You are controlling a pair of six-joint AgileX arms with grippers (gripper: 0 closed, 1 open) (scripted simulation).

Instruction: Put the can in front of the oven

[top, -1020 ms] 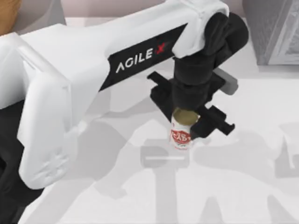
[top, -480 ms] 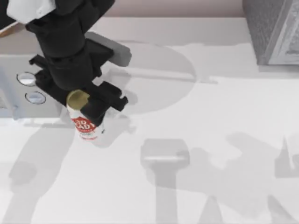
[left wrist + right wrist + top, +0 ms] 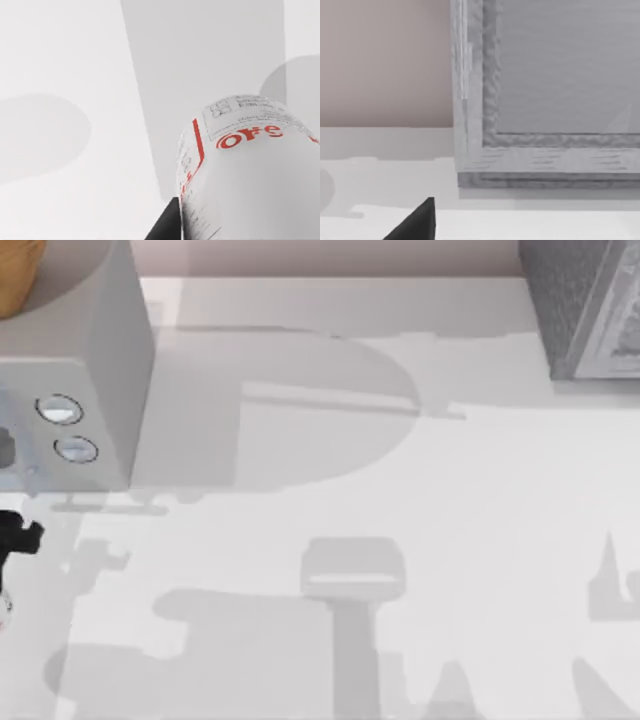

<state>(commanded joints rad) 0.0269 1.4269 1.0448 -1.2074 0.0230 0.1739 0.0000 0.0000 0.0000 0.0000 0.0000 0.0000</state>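
Note:
The can (image 3: 245,175), white with red lettering, looms close in the left wrist view, with a black finger (image 3: 165,225) against its side. In the top view my left gripper (image 3: 10,540) shows as a black piece at the table's far left edge, just in front of the oven (image 3: 70,350), and it is shut on the can. The oven is a light grey box at the back left with two round knobs (image 3: 58,410) on its face. A dark fingertip (image 3: 417,222) of my right gripper shows in the right wrist view.
A darker speckled grey box (image 3: 570,310) with a white panel stands at the back right and also sits close in the right wrist view (image 3: 545,75). A brown-orange object (image 3: 15,280) rests on top of the oven. Arm shadows cross the white table (image 3: 400,540).
My left arm carried the can from the table's middle leftward past the oven's face to the far left edge, where most of the arm has left the top view.

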